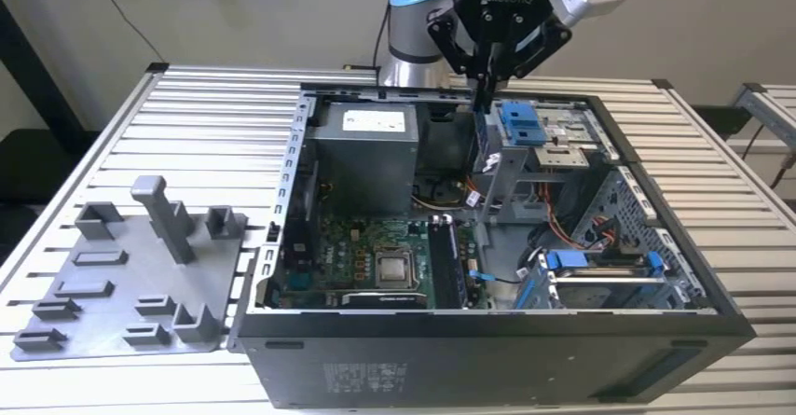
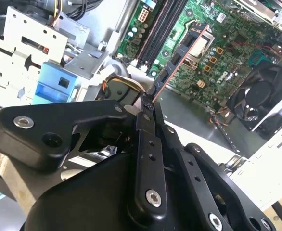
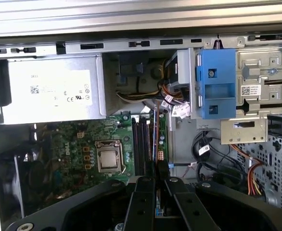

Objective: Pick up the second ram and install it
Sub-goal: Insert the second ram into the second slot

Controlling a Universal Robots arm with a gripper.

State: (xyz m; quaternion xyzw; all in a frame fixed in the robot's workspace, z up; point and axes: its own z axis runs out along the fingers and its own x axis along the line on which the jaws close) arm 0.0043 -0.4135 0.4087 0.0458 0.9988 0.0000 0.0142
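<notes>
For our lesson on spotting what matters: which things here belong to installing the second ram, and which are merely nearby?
Job:
second ram
gripper, shut on it
black memory slots

Nearby:
grey fixture plate
power supply
blue drive bracket

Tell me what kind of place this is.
Most likely a robotics lab bench for PC assembly trials: an open computer case lies on a slatted metal table, a grey fixture plate sits beside it, and the gripper holds the second ram above the motherboard.
</notes>
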